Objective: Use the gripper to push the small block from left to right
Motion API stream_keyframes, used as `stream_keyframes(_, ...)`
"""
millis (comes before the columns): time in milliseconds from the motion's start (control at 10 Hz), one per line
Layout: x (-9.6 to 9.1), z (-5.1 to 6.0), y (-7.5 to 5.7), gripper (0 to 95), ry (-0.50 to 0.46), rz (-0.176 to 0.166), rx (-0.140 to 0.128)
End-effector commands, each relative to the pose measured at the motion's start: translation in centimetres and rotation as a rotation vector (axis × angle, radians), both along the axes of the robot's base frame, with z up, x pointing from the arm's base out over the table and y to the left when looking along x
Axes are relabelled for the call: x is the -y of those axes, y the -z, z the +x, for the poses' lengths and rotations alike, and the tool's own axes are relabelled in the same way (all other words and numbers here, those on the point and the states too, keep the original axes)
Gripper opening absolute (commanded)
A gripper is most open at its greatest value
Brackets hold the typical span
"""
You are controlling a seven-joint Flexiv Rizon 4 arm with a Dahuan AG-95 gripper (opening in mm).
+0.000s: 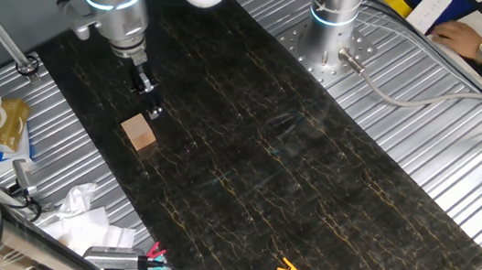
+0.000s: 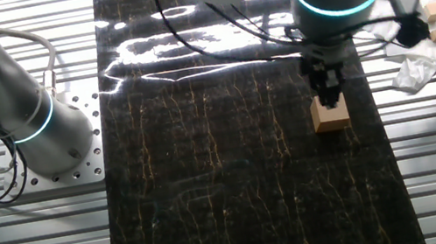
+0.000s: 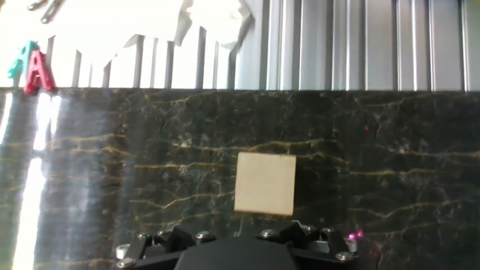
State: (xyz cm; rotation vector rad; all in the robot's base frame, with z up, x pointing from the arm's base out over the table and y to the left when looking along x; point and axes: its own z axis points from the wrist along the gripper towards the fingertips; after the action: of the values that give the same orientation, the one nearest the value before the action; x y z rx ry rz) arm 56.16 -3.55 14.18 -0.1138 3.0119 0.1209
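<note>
Small block sitting on the dark marbled mat near its left edge, end effector hovering just beside it holding nothing, finger gap impossible to tell, orange clip lying well apart on the mat.

you see a light-tan block, plain faces. black gripper under a silver arm with blue-lit ring. mat black, veined gold like marble. small orange clip.
</note>
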Motion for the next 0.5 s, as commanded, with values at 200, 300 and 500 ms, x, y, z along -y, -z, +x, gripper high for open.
stream_keyframes(200,0.5,0.9,0.6,76.0,-0.008,-0.001,0.000)
stream_keyframes(300,0.9,1.3,0.8,76.0,-0.011,0.000,0.002)
stream_keyframes(500,1.6,2.2,0.9,76.0,-0.013,0.000,0.003)
